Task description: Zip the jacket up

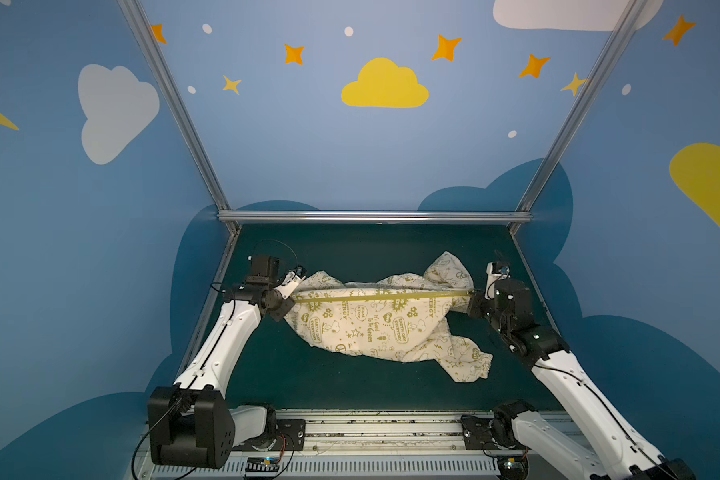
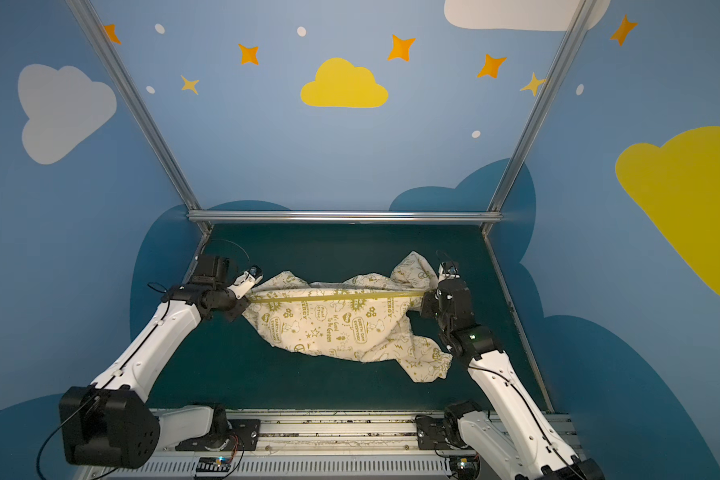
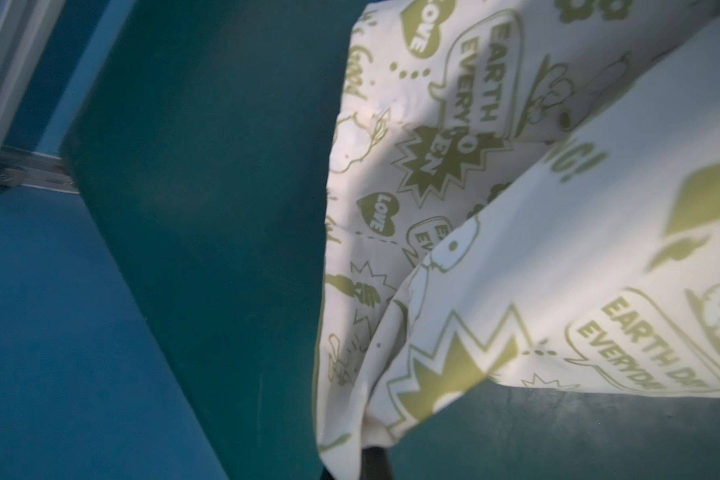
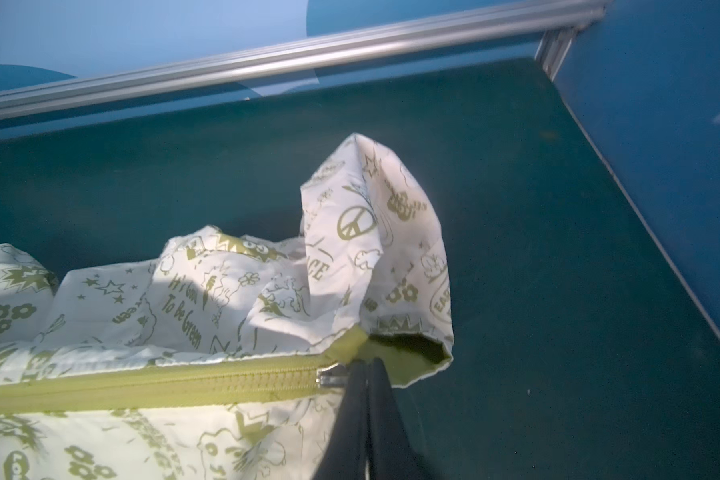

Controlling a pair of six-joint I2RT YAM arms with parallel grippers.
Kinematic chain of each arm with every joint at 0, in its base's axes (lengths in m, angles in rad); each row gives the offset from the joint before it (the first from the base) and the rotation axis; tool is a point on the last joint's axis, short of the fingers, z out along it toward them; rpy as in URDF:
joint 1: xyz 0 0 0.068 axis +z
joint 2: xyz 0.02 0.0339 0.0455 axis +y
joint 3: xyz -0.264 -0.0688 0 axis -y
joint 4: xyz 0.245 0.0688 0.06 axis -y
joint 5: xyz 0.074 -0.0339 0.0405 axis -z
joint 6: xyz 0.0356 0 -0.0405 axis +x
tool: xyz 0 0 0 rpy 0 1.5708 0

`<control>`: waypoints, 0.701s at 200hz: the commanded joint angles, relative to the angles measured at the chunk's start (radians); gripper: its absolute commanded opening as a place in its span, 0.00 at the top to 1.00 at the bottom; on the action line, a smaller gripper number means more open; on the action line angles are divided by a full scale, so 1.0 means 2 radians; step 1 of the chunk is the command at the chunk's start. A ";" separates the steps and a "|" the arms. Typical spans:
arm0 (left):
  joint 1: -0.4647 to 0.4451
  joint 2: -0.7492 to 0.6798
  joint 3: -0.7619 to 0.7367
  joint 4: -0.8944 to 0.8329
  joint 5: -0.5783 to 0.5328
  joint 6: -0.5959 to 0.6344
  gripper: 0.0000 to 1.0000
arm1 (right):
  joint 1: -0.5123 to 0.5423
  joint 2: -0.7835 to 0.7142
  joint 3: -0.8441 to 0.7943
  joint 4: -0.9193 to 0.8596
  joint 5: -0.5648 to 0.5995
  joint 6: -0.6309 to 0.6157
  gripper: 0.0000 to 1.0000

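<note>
Item: jacket (image 1: 375,328), cream with olive print, lower middle of both top views. It is stretched sideways between the two grippers, and its lower part lies on the mat.
Zipper (image 1: 383,297): olive, a taut straight line from left to right. It is closed along the visible length, with the metal slider (image 4: 329,379) at the right end.
Sleeve (image 1: 470,365): trails to the lower right, on the mat.
Surface: dark green mat (image 1: 350,249).
Edges: aluminium rail (image 1: 375,216) along the far side; blue walls (image 1: 599,291) close beside each gripper.
Open room: bare mat above the jacket up to the rail, and a broad bare band below it.
Left gripper (image 1: 292,296): closed, pinching the jacket's left end; its fingers are mostly hidden by fabric.
Right gripper (image 4: 366,365): fingers pressed together, clamped on the zipper just beside the slider.
</note>
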 commanded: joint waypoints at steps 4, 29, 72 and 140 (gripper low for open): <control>-0.001 -0.027 -0.038 -0.010 -0.021 -0.005 0.97 | -0.026 -0.033 -0.041 -0.047 0.049 0.069 1.00; -0.026 -0.057 -0.079 -0.023 0.025 0.006 0.97 | -0.023 -0.054 -0.095 -0.067 0.024 0.147 1.00; -0.043 -0.045 -0.098 -0.049 0.055 0.017 0.97 | -0.017 -0.051 -0.150 -0.069 0.045 0.216 1.00; -0.039 -0.026 -0.034 0.091 -0.060 -0.004 0.01 | -0.019 -0.101 -0.060 -0.066 0.113 0.065 0.14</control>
